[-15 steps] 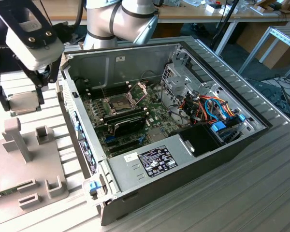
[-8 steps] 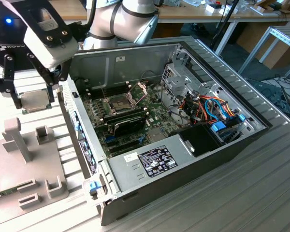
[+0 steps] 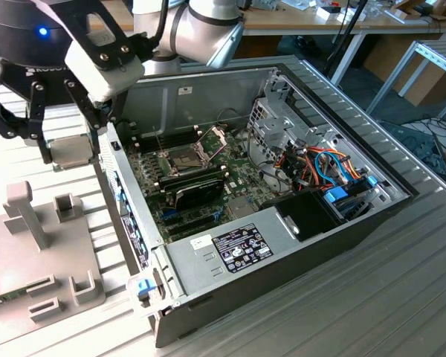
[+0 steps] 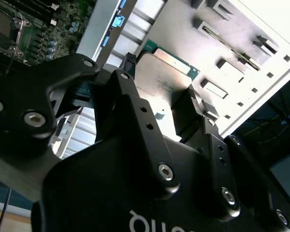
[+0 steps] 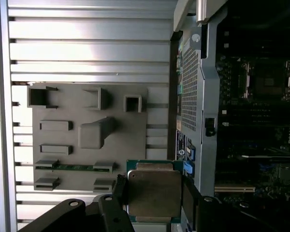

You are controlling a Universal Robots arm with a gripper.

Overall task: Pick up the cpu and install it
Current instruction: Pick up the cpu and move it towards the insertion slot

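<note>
The black tool (image 3: pixel 73 147) is clamped on the edges of the flat, square, silver-grey cpu (image 5: pixel 154 193), held above the ribbed metal bench (image 3: pixel 401 297) just outside the open computer case (image 3: pixel 297 245). I judge it should be carried level and squared to the dark socket (image 3: pixel 184 158).

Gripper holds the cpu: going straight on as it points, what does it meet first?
The cpu would probably touch the ribbed table between grey fixture plate and case wall; depth unclear.

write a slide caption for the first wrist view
Gripper holding the cpu near the grey tray and the computer case
</note>
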